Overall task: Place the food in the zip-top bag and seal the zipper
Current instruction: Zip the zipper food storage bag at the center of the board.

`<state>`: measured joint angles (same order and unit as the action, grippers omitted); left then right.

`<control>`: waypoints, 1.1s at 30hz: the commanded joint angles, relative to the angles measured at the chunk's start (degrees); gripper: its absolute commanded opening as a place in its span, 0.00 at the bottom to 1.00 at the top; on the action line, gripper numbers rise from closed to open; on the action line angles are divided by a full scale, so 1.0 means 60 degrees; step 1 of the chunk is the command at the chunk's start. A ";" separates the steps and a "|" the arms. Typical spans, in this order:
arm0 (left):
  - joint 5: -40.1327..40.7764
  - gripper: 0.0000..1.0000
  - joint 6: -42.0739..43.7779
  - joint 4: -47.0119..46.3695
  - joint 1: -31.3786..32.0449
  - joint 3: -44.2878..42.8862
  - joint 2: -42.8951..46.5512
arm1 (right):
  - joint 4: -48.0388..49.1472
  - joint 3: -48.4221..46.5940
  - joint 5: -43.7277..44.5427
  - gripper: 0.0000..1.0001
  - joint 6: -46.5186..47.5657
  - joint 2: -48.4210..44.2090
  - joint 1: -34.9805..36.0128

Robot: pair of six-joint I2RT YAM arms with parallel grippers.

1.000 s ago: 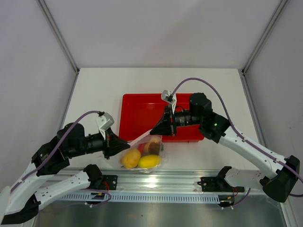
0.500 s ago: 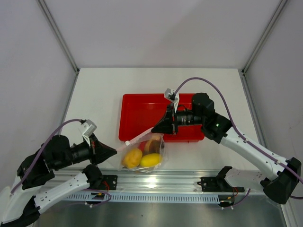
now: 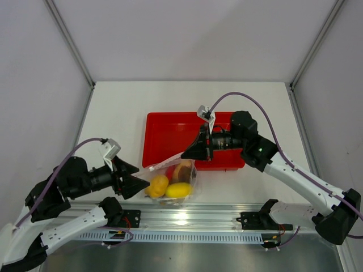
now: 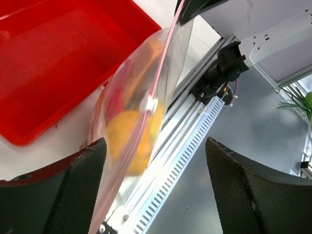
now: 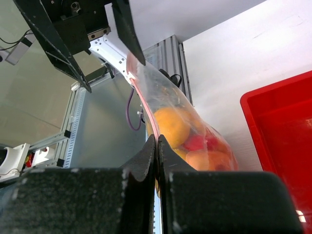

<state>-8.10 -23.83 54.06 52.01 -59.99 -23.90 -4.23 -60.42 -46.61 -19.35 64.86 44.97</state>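
Note:
The zip-top bag [image 3: 174,180] hangs over the table's near edge with the food inside: two yellow fruits [image 3: 158,185] and orange and red pieces [image 5: 204,148]. My right gripper [image 3: 184,155] is shut on the right end of the pink zipper [image 5: 146,109], holding the bag up. The zipper [image 4: 162,63] runs slack, and its white slider [image 4: 150,104] sits partway along it. My left gripper [image 3: 144,175] stands open at the bag's left end, its fingers [image 4: 73,192] wide apart; the bag's edge passes close to the left one. The bag [image 4: 127,114] looks bulged with fruit.
The red tray [image 3: 170,127] lies behind the bag, under my right arm. The aluminium rail [image 3: 187,218] with both arm bases runs along the near edge, just below the bag. White walls enclose the table on three sides.
My left gripper, shut at the zipper's left end a second ago, drew back to the left, then came in again and opened. The right gripper kept its hold.

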 commanded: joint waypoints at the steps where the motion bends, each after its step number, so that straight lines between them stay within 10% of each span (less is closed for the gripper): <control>1: -0.0407 0.85 0.0646 -0.1303 0.0033 -0.0329 -0.0761 | 0.0543 0.0036 -0.0259 0.00 -0.0187 -0.0161 -0.0039; 10: -0.0452 0.82 0.1028 -0.1921 0.0033 -0.0212 -0.1583 | 0.0588 0.0036 -0.0347 0.00 -0.0334 -0.0204 -0.0039; 15: -0.0525 0.58 0.1043 -0.1833 0.0033 -0.0198 -0.1744 | 0.0588 0.0022 -0.0347 0.00 -0.0334 -0.0190 -0.0039; 29: -0.0394 0.42 0.1014 -0.1686 0.0033 0.0168 -0.1729 | 0.0983 0.0066 -0.0435 0.00 -0.0538 -0.0190 -0.0054; 33: -0.0276 0.20 0.0941 -0.1555 0.0033 0.0227 -0.1729 | 0.1217 0.0124 -0.0464 0.00 -0.0744 -0.0219 -0.0054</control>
<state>-10.46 -18.50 44.84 52.01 -59.05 -33.89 -1.41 -59.77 -48.51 -22.33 64.86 44.97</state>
